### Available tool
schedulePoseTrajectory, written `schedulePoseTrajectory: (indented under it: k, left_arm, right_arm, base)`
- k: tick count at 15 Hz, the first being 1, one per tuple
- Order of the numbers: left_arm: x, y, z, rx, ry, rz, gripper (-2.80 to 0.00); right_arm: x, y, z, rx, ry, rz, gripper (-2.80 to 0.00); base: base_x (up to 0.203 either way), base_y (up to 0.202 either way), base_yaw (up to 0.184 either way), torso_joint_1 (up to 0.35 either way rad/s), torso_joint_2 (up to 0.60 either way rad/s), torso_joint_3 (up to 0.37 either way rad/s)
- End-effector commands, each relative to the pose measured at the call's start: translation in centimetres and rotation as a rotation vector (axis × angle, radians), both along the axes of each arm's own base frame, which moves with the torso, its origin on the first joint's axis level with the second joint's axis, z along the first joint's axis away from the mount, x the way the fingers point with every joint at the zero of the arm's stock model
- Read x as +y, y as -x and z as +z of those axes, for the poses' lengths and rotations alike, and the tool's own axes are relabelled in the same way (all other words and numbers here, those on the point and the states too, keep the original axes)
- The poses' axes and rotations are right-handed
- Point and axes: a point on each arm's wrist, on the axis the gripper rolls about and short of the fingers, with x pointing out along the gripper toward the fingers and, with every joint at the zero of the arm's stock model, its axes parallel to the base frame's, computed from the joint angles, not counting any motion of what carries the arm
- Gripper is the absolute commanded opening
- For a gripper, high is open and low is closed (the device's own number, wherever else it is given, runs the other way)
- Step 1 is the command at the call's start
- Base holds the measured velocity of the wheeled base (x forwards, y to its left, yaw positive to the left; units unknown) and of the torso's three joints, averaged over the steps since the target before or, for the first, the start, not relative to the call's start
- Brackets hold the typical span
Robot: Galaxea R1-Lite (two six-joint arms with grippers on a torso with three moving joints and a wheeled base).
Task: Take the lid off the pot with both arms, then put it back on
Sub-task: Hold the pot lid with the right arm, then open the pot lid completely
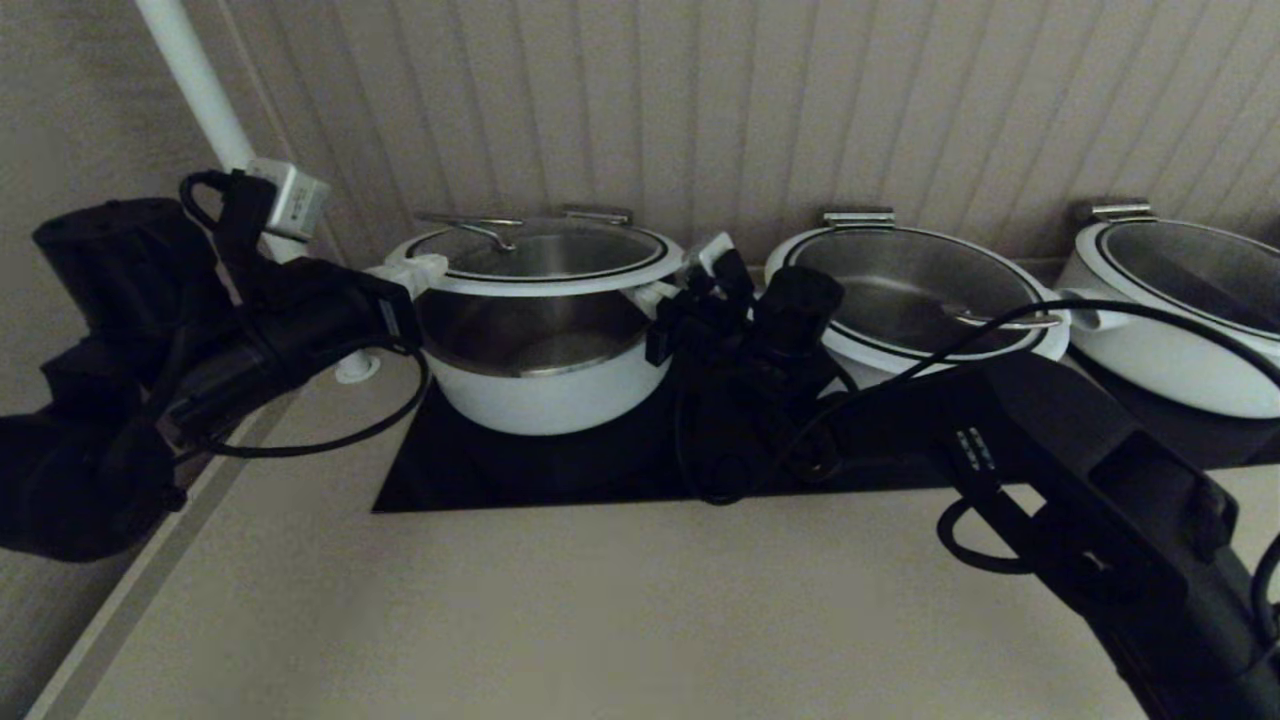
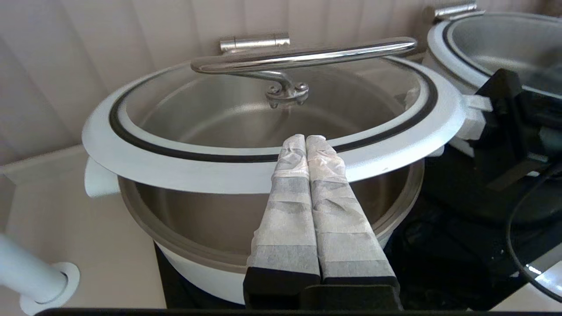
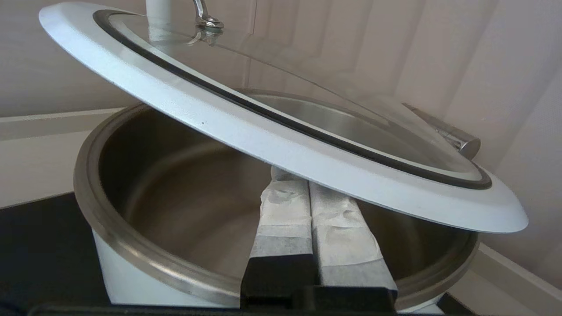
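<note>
The lid point(image 1: 545, 255), glass with a white rim and a steel loop handle point(image 1: 470, 225), hangs tilted above the white pot point(image 1: 540, 385), whose steel inside shows in the gap. My left gripper point(image 1: 425, 268) is shut at the lid's left edge. In the left wrist view its taped fingertips point(image 2: 306, 139) lie across the lid's rim point(image 2: 175, 166), over the pot point(image 2: 197, 263). My right gripper point(image 1: 712, 250) is shut at the lid's right edge. In the right wrist view point(image 3: 303, 182) its fingertips sit under the lid's rim point(image 3: 263, 131), over the pot point(image 3: 131, 245).
The pot stands on a black hob point(image 1: 560, 470). A like pot with its lid point(image 1: 920, 290) sits close to the right, and a third pot point(image 1: 1170, 300) lies beyond it. A white pole point(image 1: 200, 90) rises at the back left. The panelled wall is just behind.
</note>
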Motion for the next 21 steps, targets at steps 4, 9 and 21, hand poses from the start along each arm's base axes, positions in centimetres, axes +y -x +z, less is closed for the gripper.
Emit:
schedulePoseTrajectory:
  k: [4,9,21]
  left_arm:
    - [0.4,2.1,0.5,-0.001,0.000,0.003,-2.80]
    - [1.7,4.0,0.2,0.012,-0.002,0.039,-2.80]
    - [3.7,6.2,-0.7,0.063,-0.006,0.117,-2.80]
  right_arm:
    - [-0.2,0.0,0.4,-0.011,-0.003,-0.002,-2.80]
    - [-0.1,-0.2,1.1,-0.025,-0.012,-0.003,-2.80]
    - [-0.3,-0.5,1.2,-0.024,-0.010,-0.009,-2.80]
  base:
    - [0.000,0.000,0.000,0.000,0.00,0.000]
    - [0.000,0.000,0.000,0.000,0.00,0.000]
    - [0.000,0.000,0.000,0.000,0.00,0.000]
